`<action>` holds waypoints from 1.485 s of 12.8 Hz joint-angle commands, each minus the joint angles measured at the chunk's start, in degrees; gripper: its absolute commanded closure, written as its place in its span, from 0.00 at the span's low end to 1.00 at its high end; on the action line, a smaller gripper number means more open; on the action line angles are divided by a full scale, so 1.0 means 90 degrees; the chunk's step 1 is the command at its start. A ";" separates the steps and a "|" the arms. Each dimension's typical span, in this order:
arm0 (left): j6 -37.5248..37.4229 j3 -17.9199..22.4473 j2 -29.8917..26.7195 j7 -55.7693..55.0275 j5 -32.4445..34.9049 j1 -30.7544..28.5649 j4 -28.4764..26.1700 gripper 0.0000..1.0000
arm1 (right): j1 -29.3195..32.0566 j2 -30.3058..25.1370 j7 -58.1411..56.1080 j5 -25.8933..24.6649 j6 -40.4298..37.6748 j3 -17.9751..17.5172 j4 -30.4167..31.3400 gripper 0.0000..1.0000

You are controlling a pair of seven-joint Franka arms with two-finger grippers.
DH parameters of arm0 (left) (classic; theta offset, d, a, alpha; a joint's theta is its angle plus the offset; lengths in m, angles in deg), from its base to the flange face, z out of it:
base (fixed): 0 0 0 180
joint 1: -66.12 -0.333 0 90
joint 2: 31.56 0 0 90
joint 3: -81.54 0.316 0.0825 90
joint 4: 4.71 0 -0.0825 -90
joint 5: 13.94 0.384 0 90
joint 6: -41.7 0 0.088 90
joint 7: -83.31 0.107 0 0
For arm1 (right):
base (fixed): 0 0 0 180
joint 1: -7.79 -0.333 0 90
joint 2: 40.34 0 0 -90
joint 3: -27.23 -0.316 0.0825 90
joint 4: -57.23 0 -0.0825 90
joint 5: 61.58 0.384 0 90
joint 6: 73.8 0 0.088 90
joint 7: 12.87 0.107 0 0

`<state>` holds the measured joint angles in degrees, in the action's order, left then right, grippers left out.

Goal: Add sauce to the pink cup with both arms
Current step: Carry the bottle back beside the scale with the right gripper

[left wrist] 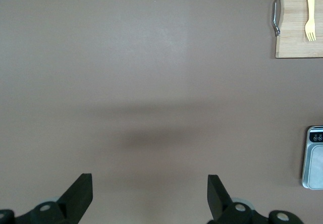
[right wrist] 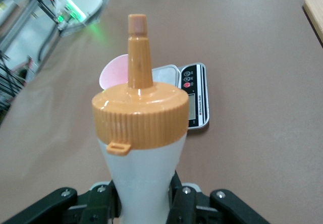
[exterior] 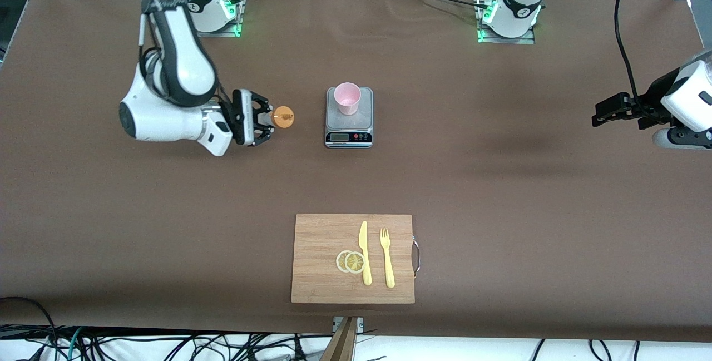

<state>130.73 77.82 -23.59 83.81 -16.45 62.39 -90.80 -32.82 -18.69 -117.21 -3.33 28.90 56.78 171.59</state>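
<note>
Even, fairly bright overhead light covers the brown tabletop (exterior: 500, 183), with no harsh glare. A soft, smeared shadow band lies under the left end effector (left wrist: 150, 196), seen in both the front and left wrist views. Green indicator glow marks the arm bases. In the right wrist view the sauce (right wrist: 144, 133) held by the right end effector (right wrist: 144, 204) is sharp, with small highlights on its orange cap; the background corner is blurred.

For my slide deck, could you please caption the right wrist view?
Right gripper shut on the sauce bottle, nozzle up, with the pink cup on the scale.
</note>
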 commanded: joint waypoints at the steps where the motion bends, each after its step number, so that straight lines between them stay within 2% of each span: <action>1: -0.0097 0.0004 0.0062 0.0110 0.0054 0.0015 0.0152 0.00 | 0.0662 0.0405 -0.1002 0.0558 -0.0880 -0.0042 -0.0157 0.82; 4: -0.0097 0.0004 0.0052 0.0101 0.0064 0.0015 0.0152 0.00 | 0.1336 0.1175 -0.2222 0.0628 -0.1759 -0.0071 -0.0605 0.82; 8: -0.0097 0.0004 0.0062 0.0110 0.0054 0.0015 0.0152 0.00 | 0.1982 0.2367 -0.3883 0.1028 -0.2883 -0.0110 -0.1416 0.79; 11: -0.0097 0.0004 0.0062 0.0110 0.0054 0.0015 0.0152 0.00 | 0.2158 0.2516 -0.4325 0.0941 -0.2973 -0.0110 -0.1875 0.79; 13: -0.0097 0.0004 0.0062 0.0100 0.0054 0.0015 0.0152 0.00 | 0.2285 0.2690 -0.4704 0.0950 -0.2973 -0.0120 -0.1935 0.78; 14: -0.0097 0.0013 0.0062 0.0100 0.0054 0.0015 0.0152 0.00 | 0.2305 0.2837 -0.4987 0.0969 -0.2973 -0.0120 -0.1945 0.67; 15: -0.0097 0.0013 0.0062 0.0100 0.0054 0.0015 0.0152 0.00 | 0.2382 0.2983 -0.5193 0.0970 -0.2973 -0.0120 -0.1945 0.60; 16: -0.0097 0.0004 0.0062 0.0110 0.0054 0.0015 0.0152 0.00 | 0.2403 0.2994 -0.5166 0.0931 -0.3050 -0.0120 -0.1955 0.42; 17: -0.0097 0.0013 0.0062 0.0110 0.0054 0.0015 0.0152 0.00 | 0.2403 0.2966 -0.5059 0.0902 -0.3206 -0.0091 -0.1955 0.18; 18: -0.0097 0.0013 0.0062 0.0110 0.0054 0.0015 0.0152 0.00 | 0.2403 0.2946 -0.4865 0.0747 -0.3314 -0.0062 -0.1974 0.00; 19: -0.0097 0.0013 0.0062 0.0101 0.0054 0.0015 0.0152 0.00 | 0.2432 0.2917 -0.4689 0.0484 -0.3353 -0.0052 -0.2120 0.00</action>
<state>130.73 77.82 -23.55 83.81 -16.45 62.39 -90.77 -11.88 7.79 -162.14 4.03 0.95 56.46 155.42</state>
